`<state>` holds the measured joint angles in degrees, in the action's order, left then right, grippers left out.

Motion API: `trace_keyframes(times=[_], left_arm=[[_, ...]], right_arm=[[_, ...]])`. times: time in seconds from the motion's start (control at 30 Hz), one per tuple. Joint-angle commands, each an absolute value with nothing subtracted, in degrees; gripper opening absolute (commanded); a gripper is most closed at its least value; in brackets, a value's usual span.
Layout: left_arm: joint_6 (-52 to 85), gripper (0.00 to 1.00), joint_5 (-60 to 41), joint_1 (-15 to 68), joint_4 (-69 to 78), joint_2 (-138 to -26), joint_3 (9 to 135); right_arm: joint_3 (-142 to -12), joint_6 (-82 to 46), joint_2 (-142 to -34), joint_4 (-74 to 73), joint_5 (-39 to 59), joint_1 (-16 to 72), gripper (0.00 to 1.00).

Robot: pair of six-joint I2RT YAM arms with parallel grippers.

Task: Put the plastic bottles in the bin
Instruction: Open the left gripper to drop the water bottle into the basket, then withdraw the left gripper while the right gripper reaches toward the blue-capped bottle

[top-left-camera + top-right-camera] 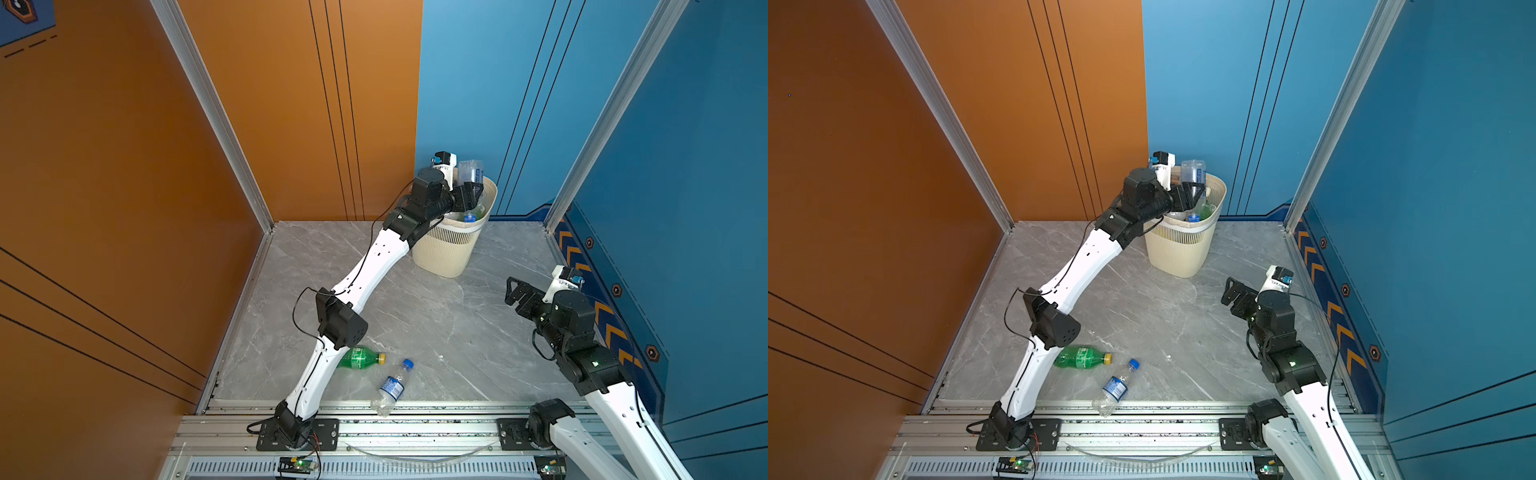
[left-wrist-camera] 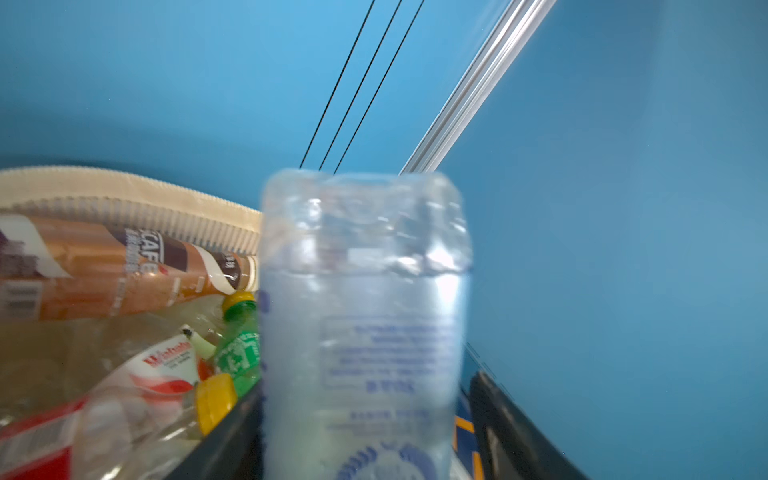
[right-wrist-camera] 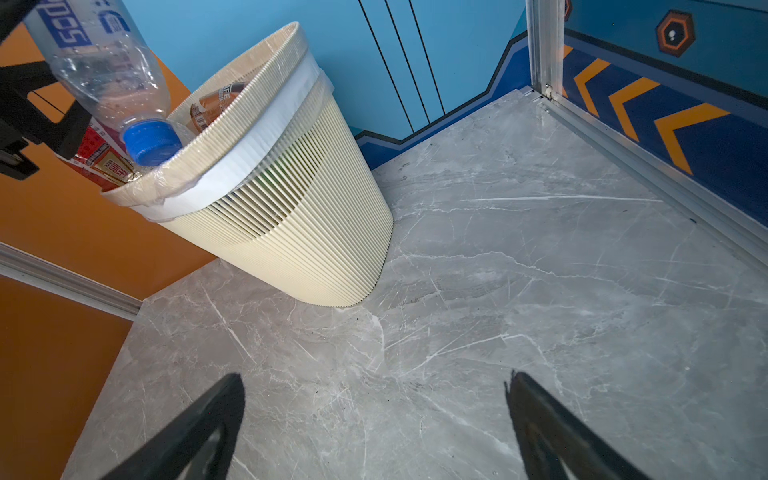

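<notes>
One bin stands at the far edge of the worktop. The heaped bottles inside it are too jumbled to count. Over its rim the left gripper has its jaws apart, a little wider than one upturned clear bottle between them, cap down. Two bottles lie near the front edge: one green bottle and one blue-capped bottle. The right gripper is wide open and empty.

Both top views look steeply down from high, well back from the bin. The left wrist camera sits tight over the bin's rim; the right faces it from farther off.
</notes>
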<state>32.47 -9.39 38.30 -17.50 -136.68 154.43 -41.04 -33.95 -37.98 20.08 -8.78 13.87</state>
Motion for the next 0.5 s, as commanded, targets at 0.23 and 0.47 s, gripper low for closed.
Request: trace_keyframes(times=[0.23,0.47], left_arm=[[33.3,0.98,-11.6,37.2,-18.9,-131.4,153.8],[27.8,0.98,-14.9,38.1,-19.6,-120.0,143.6]], right_arm=[[-40.2,-34.4,-38.6,20.5,-7.5,13.3,1.0],[-40.2,-34.3,-40.1,20.2,-6.1,13.4,1.0]])
